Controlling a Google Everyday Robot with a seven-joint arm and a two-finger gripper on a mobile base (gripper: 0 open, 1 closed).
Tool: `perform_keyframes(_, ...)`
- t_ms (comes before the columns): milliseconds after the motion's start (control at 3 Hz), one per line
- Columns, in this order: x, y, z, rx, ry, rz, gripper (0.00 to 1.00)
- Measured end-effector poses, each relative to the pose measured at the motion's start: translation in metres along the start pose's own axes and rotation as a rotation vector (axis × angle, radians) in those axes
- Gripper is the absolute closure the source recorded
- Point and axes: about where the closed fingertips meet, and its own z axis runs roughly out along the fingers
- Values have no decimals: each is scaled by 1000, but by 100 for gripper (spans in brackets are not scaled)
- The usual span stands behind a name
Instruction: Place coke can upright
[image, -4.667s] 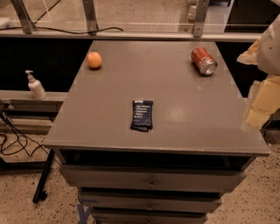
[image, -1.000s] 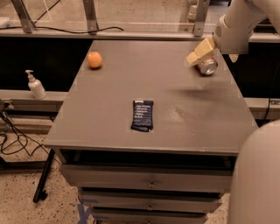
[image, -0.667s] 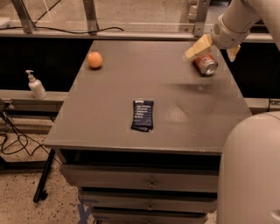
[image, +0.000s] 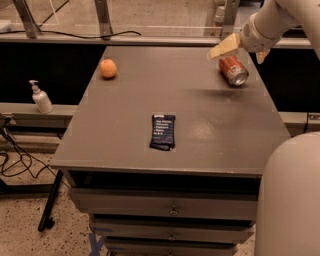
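The coke can (image: 233, 70) is red with silver rims and lies on its side near the back right corner of the grey table (image: 125, 110). Its silver end faces the front right. My gripper (image: 242, 51) hangs just above and behind the can on the cream arm that comes in from the upper right. It is open: one cream finger (image: 224, 48) shows to the can's left and the other (image: 261, 55) to its right. The can rests on the table and is not held.
An orange fruit (image: 108, 68) sits at the table's back left. A dark blue snack packet (image: 163, 131) lies in the middle. A soap dispenser (image: 41, 97) stands on a low ledge to the left. A white part of my arm fills the lower right.
The arm has swung in from the right edge to the can. Over the last second the gripper has shifted slightly back and left above it. The can has not moved.
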Motion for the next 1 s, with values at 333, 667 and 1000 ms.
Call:
perform_keyframes(333, -8, -1, 16, -4, -26, -36, 0)
perform_keyframes(667, -9, -2, 35, -7, -20, -81, 0)
perform_keyframes(1000, -13, -5, 51, 0, -13, -116, 0)
